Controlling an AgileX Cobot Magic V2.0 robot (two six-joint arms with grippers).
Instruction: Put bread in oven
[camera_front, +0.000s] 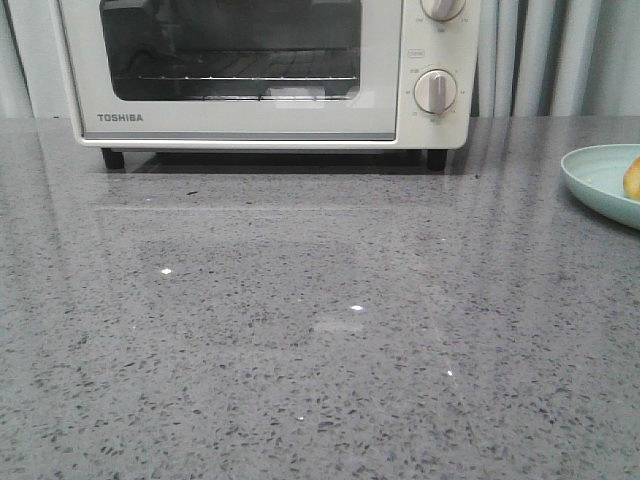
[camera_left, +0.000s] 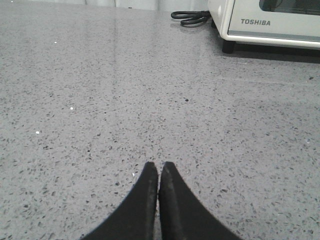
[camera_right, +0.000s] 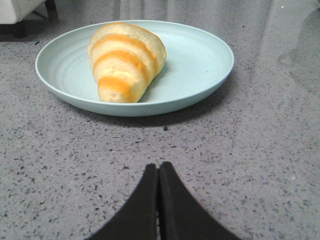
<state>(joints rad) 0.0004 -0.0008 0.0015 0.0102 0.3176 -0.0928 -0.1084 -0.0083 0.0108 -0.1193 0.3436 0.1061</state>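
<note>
Bread waits on its plate, oven door shut, both of your grippers closed on nothing

In your front view the oven (camera_front: 265, 70) fills the upper left and centre of the frame with its glass door closed and a wire rack visible behind it, standing on the grey speckled counter (camera_front: 300, 330); the pale green plate (camera_front: 600, 180) sits at the right edge, well apart from the oven, with only a sliver of the bread (camera_front: 632, 178) showing. Your right wrist view has the bread (camera_right: 126, 60) lying on the plate (camera_right: 200, 65), tapered end toward the camera, and the right gripper (camera_right: 159, 172) pressed together and empty over bare counter near the plate. Your left gripper (camera_left: 159, 172) is likewise pressed together and empty, with the oven's corner (camera_left: 270, 22) at upper right and a black cord (camera_left: 192, 17) beside it
</note>
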